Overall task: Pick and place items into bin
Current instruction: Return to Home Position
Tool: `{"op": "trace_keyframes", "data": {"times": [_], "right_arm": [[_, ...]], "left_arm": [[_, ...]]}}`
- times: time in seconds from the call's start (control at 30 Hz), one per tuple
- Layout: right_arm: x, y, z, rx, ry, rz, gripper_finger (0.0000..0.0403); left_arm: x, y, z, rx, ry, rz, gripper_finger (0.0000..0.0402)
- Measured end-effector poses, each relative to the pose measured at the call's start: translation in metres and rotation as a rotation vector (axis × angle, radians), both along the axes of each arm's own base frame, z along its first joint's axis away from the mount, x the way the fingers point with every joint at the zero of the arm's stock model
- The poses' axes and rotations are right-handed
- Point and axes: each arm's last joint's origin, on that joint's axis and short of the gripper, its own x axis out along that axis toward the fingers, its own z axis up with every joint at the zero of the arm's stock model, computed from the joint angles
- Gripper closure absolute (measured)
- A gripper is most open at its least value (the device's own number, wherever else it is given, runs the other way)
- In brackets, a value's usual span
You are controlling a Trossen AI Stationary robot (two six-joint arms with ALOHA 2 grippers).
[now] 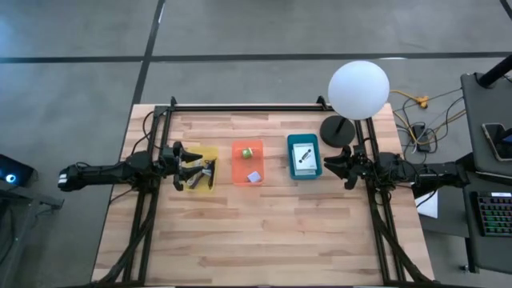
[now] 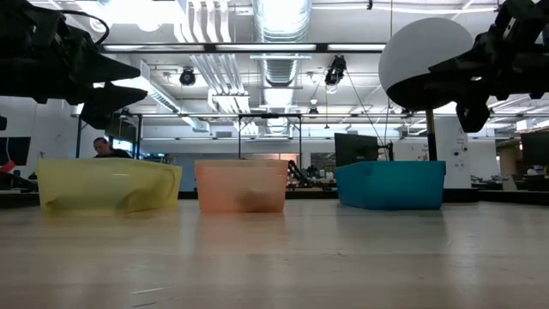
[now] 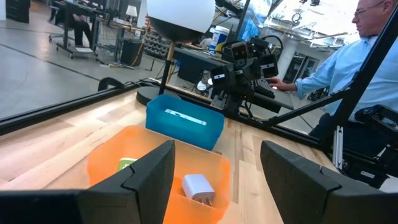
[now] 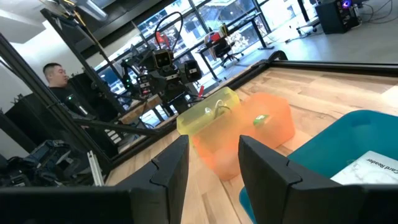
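"Cords (image 1: 205, 172) are lying tangled in the yellow bin (image 1: 210, 150) from above, showing no clear axis; the left gripper (image 1: 190, 162) is hanging over its edge."
"The low view is hiding every bin's contents behind walls."
"The left wrist view is showing fingers (image 3: 146, 174) standing apart, and a white plug (image 3: 198, 186) in the orange bin (image 3: 106, 158)."
"In the right wrist view the right gripper (image 4: 213, 165) is mostly shut, beside the teal bin (image 4: 323, 134), its card (image 4: 373, 167) lying lengthwise along it."
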Motion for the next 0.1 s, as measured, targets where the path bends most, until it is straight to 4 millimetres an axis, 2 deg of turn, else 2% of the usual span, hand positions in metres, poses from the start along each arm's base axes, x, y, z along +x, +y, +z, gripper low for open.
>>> {"op": "trace_keyframes", "data": {"times": [0.1], "right_arm": [[0.0, 0.0, -0.0001, 0.0, 0.0, 0.0, 0.0275]], "left_arm": [[0.0, 0.0, 0.0, 0.0, 0.0, 0.0, 0.018]]}}
